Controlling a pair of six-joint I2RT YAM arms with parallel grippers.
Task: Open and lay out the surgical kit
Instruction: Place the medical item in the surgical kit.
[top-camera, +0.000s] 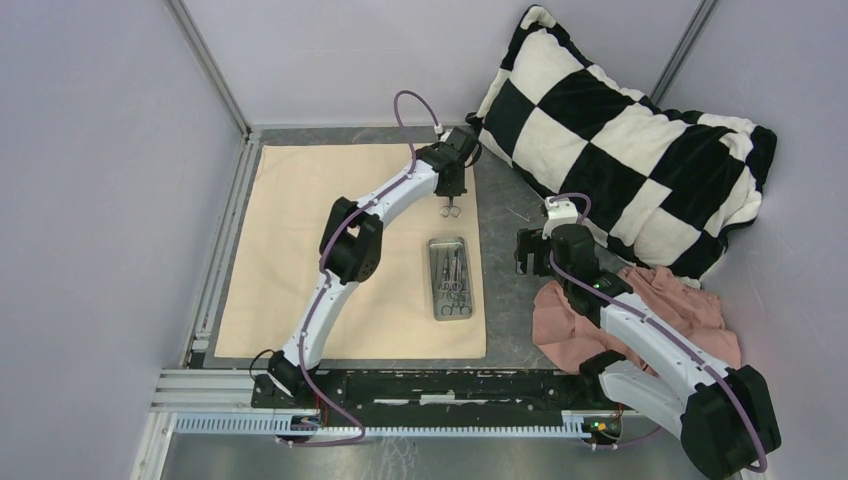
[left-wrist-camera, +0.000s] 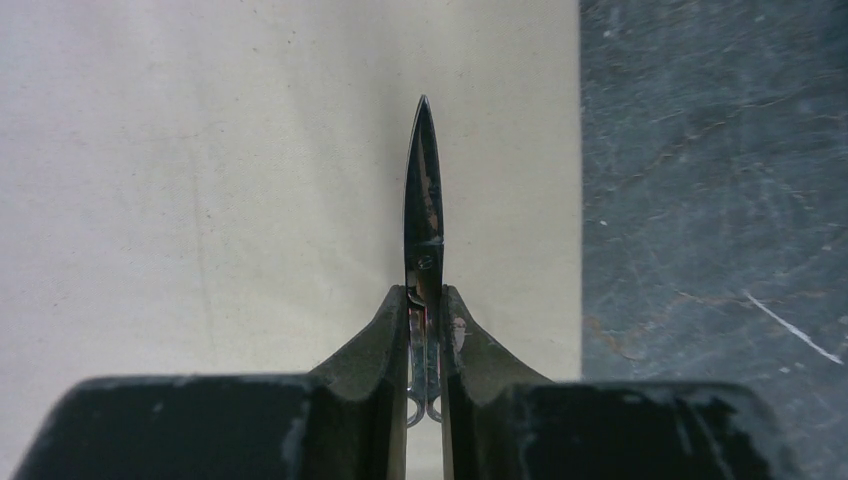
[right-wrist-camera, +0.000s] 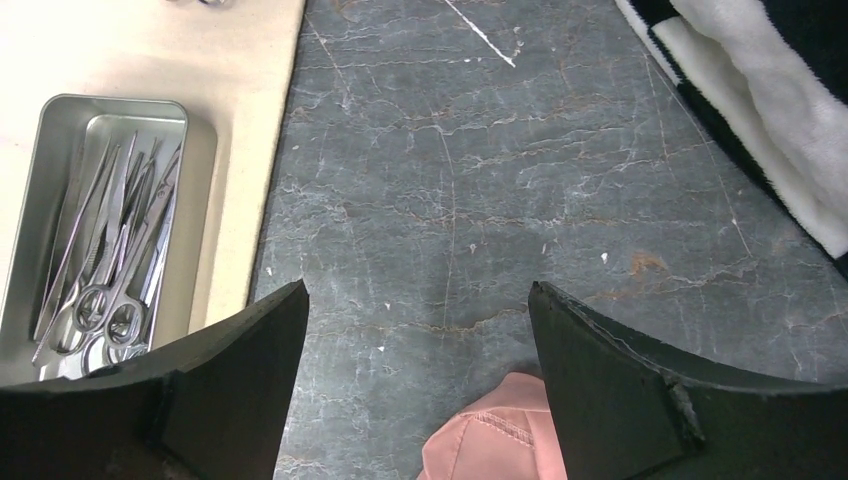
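Observation:
The beige cloth wrap (top-camera: 330, 250) lies spread flat on the table. On its right part stands the small grey metal tray (top-camera: 451, 277) with several silver ring-handled instruments (right-wrist-camera: 110, 250) inside. My left gripper (left-wrist-camera: 426, 295) is shut on a pair of silver scissors (left-wrist-camera: 423, 190), blades pointing away, over the cloth's far right part; from above the scissors (top-camera: 451, 208) hang below that gripper. My right gripper (right-wrist-camera: 418, 290) stands open over bare grey tabletop right of the tray, nothing between its fingers.
A pink cloth (top-camera: 640, 310) lies crumpled at the right under my right arm, one corner (right-wrist-camera: 490, 430) showing below the jaws. A black-and-white checkered pillow (top-camera: 620, 130) fills the back right corner. Walls close the left and back sides.

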